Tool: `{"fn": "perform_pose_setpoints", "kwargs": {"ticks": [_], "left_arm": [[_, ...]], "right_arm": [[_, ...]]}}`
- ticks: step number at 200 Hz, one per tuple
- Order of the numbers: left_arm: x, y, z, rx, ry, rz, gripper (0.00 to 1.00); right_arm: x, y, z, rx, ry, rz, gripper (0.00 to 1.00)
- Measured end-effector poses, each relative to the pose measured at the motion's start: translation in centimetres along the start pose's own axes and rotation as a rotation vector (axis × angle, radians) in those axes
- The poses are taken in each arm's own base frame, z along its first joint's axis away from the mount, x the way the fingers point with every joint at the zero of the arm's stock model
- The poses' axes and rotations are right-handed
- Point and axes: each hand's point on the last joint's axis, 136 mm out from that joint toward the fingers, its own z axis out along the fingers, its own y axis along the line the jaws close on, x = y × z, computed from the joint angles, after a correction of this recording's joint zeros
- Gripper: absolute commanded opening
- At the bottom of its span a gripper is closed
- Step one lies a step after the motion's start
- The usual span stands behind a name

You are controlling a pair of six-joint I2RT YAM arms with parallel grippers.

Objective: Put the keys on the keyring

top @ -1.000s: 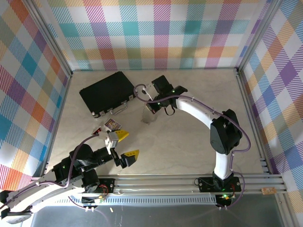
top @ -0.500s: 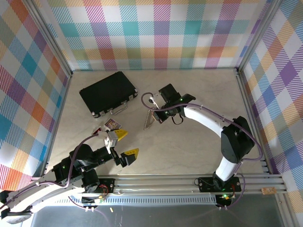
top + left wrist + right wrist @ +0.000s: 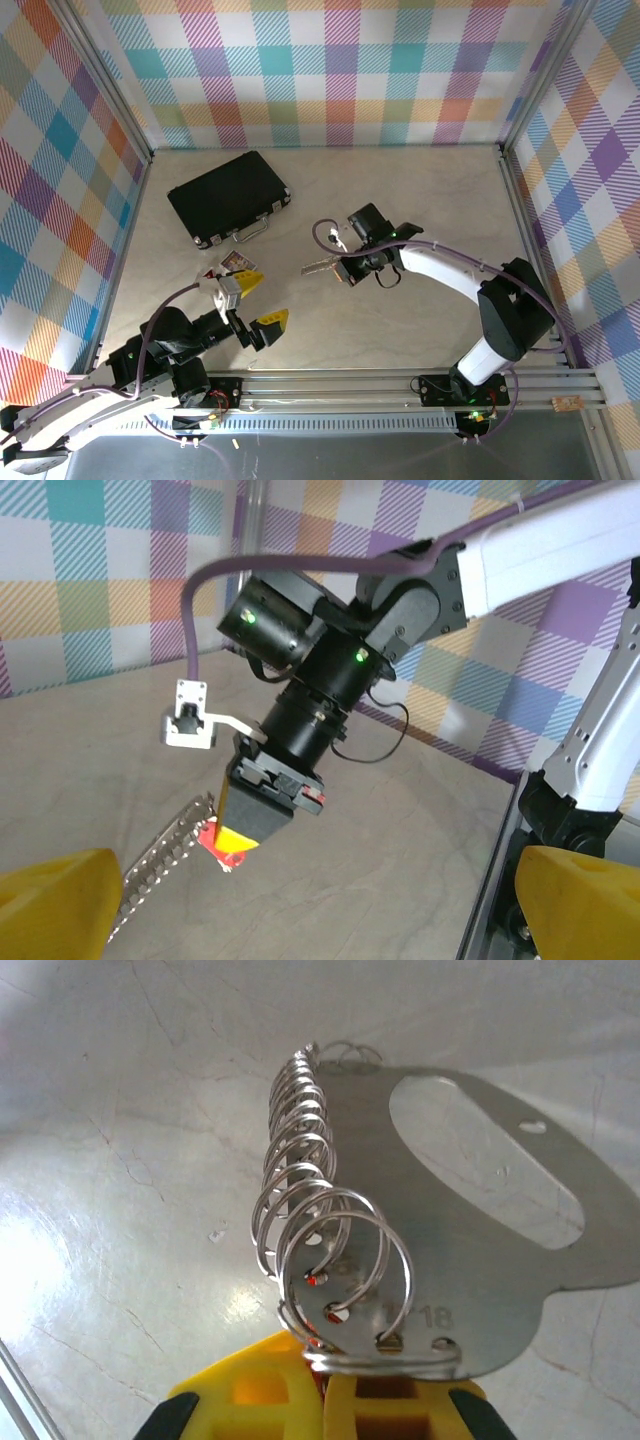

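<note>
- Plaid walls [image 3: 330, 70] in pastel checks box in a pale marbled table [image 3: 430, 190]; a black case [image 3: 228, 198] lies flat at the back left, its metal handle facing the front.
- The right gripper [image 3: 343, 267] is out over the middle of the table, its yellow fingers [image 3: 270, 1400] pressed together on one end of the keyring [image 3: 318, 266].
- Seen up close from the right wrist, the keyring [image 3: 450, 1260] is a flat silvery plate with an oval cut-out and a wire coil running along one edge.
- The keyring sticks out from the fingers toward the left arm, well clear of the case.
- From the left wrist, the key [image 3: 222, 842] shows as a bit of red right under the right gripper [image 3: 245, 830], against the keyring's jagged strip [image 3: 165, 865]; whether it is pinched too I cannot tell.
- The left gripper [image 3: 265, 302] sits near the front edge, its fingers [image 3: 55, 900] spread wide with nothing between them.
</note>
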Motion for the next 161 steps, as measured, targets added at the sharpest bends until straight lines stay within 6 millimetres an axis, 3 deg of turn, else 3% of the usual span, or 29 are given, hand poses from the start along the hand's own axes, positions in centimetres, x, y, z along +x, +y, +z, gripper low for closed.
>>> {"fn": "perform_pose_setpoints", "kwargs": {"ticks": [75, 161], "left_arm": [[0.0, 0.4, -0.5, -0.015, -0.022, -0.003, 1.0], [0.2, 0.5, -0.5, -0.018, -0.02, -0.003, 1.0]], "right_arm": [[5.3, 0.3, 2.4, -0.07, 0.075, 0.121, 0.0], [8.1, 0.8, 3.4, -0.121, 0.107, 0.188, 0.0]]}}
